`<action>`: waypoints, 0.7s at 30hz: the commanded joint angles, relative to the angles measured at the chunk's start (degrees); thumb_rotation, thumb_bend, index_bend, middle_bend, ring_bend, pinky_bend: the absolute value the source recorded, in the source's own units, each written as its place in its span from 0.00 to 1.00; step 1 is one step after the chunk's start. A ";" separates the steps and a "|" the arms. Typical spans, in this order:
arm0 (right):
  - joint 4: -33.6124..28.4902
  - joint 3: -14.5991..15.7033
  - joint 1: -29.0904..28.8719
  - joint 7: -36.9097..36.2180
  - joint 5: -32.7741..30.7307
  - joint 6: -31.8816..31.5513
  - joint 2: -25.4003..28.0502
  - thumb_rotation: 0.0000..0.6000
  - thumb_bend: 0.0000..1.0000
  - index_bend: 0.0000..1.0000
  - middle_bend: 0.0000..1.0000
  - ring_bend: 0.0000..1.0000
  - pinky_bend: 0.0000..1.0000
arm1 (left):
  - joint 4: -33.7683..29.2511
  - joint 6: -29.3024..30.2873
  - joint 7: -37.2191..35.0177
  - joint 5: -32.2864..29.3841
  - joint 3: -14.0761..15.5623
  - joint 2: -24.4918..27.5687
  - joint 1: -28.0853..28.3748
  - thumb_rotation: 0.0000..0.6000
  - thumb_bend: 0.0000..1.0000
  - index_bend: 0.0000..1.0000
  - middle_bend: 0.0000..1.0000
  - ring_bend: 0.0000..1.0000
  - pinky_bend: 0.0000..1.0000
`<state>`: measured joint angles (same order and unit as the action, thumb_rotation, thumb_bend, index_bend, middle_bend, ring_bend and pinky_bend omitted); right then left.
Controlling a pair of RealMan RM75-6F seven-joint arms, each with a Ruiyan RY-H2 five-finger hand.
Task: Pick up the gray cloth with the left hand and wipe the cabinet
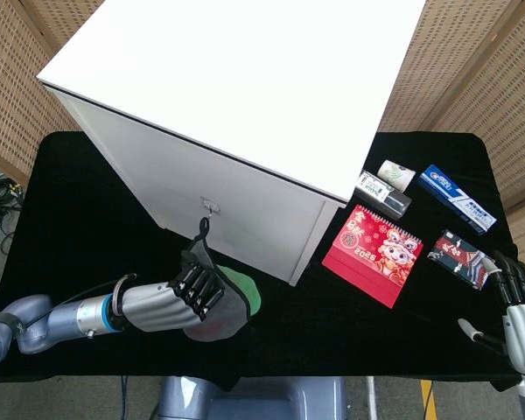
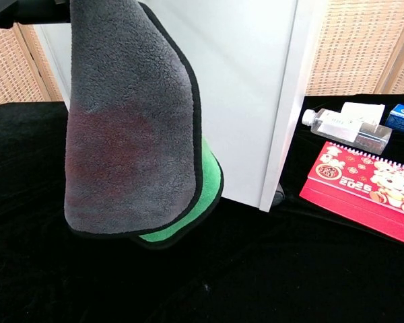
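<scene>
My left hand (image 1: 177, 297) grips the gray cloth (image 2: 131, 128), which hangs down in front of the white cabinet's (image 1: 245, 105) front panel. The cloth has a black border and a green underside (image 2: 188, 215); in the head view the cloth (image 1: 220, 302) shows gray and green below the cabinet's small hook. In the chest view the hand itself is cut off at the top edge. Whether the cloth touches the panel cannot be told. My right hand (image 1: 518, 311) is held above the table's right front edge, fingers apart, holding nothing.
A red desk calendar (image 1: 372, 254) stands right of the cabinet. Behind it lie a small bottle (image 2: 343, 128), a white tube (image 1: 395, 173) and a blue toothpaste box (image 1: 455, 197). A dark packet (image 1: 459, 256) lies near my right hand. Black cloth covers the table (image 1: 70, 201).
</scene>
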<state>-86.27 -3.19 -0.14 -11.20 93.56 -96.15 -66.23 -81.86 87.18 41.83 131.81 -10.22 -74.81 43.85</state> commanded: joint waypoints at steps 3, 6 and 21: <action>0.02 0.03 -0.06 -0.09 0.00 0.12 0.00 1.00 0.11 0.09 0.00 0.00 0.00 | -0.08 -0.77 0.35 -0.26 0.03 -0.58 0.32 1.00 0.86 0.74 0.74 0.67 0.58; 0.01 -0.01 0.01 -0.23 -0.03 -0.04 0.05 1.00 0.11 0.09 0.00 0.00 0.00 | 0.05 -1.18 0.59 -0.23 0.10 -1.19 0.63 1.00 0.86 0.74 0.74 0.67 0.58; 0.09 -0.03 0.01 -0.54 -0.04 -0.06 0.11 1.00 0.11 0.09 0.00 0.00 0.00 | 0.04 -0.91 1.02 -1.02 -0.08 -1.16 0.64 1.00 0.86 0.74 0.74 0.67 0.58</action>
<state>-86.18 -3.22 -0.13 -11.74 93.52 -96.20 -66.12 -81.82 86.27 42.84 130.76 -10.30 -75.98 44.49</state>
